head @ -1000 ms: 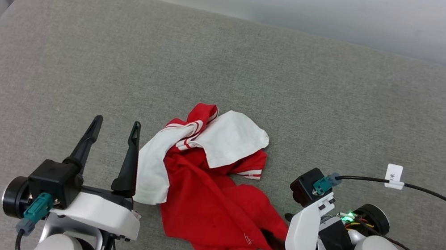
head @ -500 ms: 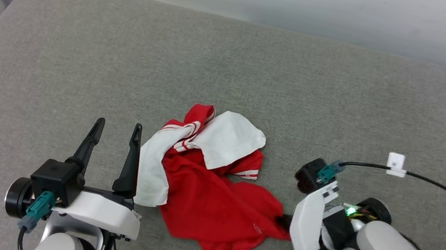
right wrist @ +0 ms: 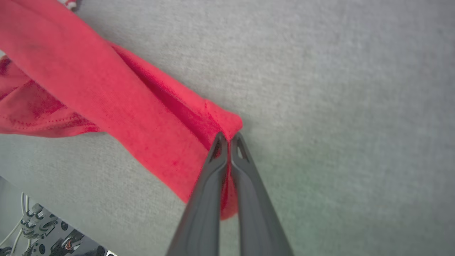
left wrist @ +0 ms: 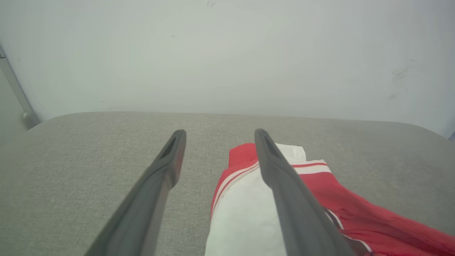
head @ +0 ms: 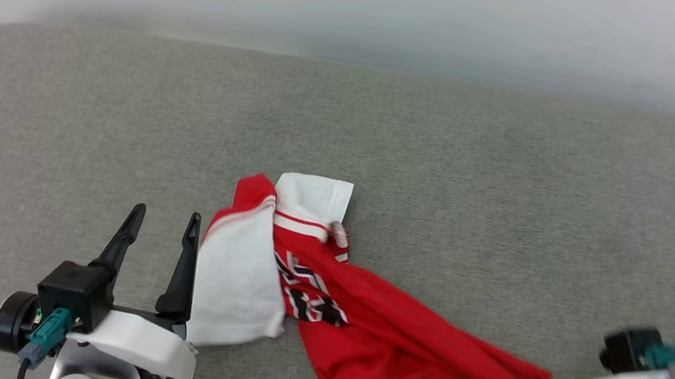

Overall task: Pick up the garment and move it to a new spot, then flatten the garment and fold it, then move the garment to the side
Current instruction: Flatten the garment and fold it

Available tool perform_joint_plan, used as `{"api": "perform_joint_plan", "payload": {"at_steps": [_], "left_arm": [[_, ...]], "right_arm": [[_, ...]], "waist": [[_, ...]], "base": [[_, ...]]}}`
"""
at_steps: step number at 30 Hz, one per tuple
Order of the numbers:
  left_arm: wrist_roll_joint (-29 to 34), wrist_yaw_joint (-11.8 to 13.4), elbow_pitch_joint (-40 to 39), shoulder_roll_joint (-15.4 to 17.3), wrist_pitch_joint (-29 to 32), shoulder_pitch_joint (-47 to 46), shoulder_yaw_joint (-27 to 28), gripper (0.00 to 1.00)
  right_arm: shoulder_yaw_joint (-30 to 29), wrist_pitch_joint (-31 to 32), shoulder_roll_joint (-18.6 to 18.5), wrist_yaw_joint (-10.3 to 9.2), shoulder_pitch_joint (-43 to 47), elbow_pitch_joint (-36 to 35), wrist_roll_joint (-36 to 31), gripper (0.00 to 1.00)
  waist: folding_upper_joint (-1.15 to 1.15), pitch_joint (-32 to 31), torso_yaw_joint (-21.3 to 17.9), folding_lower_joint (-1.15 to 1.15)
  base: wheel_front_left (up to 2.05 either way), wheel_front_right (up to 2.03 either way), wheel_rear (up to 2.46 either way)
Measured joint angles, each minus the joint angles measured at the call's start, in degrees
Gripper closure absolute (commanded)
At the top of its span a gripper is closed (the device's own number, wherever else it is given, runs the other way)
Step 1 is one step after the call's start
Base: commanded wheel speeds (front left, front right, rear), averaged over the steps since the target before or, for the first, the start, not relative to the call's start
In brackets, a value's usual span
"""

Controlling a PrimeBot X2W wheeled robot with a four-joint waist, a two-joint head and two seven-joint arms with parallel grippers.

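The garment (head: 381,341) bears black lettering (head: 309,295) (white-outlined), too crumpled to read.

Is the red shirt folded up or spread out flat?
Neither: the garment lies rumpled on the grey surface, one red end stretched toward the right gripper, shut on it.

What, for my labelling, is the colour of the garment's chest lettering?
Black lettering, outlined white; clearest in head view.
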Motion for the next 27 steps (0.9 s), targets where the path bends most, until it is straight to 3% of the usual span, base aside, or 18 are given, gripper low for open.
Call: {"api": "perform_joint_plan", "payload": {"at_steps": [3, 8, 13, 14, 15, 27], "left_arm": [[-0.1, 0.1, -0.1, 0.4, 0.5, 0.5, 0.0, 0.00], [-0.4, 0.3, -0.3, 1.1, 1.1, 1.2, 0.1, 0.00], [-0.8, 0.3, -0.3, 1.4, 1.2, 1.3, 0.4, 0.00], [-0.8, 0.3, -0.3, 1.4, 1.2, 1.3, 0.3, 0.00], [-0.8, 0.3, -0.3, 1.4, 1.2, 1.3, 0.3, 0.00], [-0.9, 0.5, -0.1, 1.9, 1.2, 1.1, 0.4, 0.00]], "right_arm": [[-7.5, 2.3, 2.8, 0.00, 8.4, -3.5, -2.3, 1.00], [-18.2, 6.8, 10.6, 0.00, 20.6, -8.9, -5.8, 1.00], [-21.2, 9.7, 16.6, 0.00, 26.0, -11.4, -7.6, 0.96], [-21.2, 9.2, 17.0, 0.00, 26.1, -11.5, -7.8, 0.53], [-21.5, 8.2, 17.3, 0.00, 26.1, -11.6, -7.9, 0.00], [-22.8, -19.9, 18.6, -0.01, 17.4, -12.6, -10.2, 0.00]], "waist": [[0.00, -0.8, -1.3, 0.00], [0.00, -1.7, -2.6, -0.01], [0.00, -1.2, -3.0, 0.00], [0.00, -1.0, -3.1, 0.00], [0.00, -0.9, -3.1, 0.00], [0.00, -0.5, -3.3, 0.00]], "base": [[0.00, 0.00, 0.00], [0.00, 0.00, 0.00], [0.00, 0.00, 0.00], [0.00, 0.00, 0.00], [0.00, 0.00, 0.00], [0.00, 0.00, 0.00]]}}
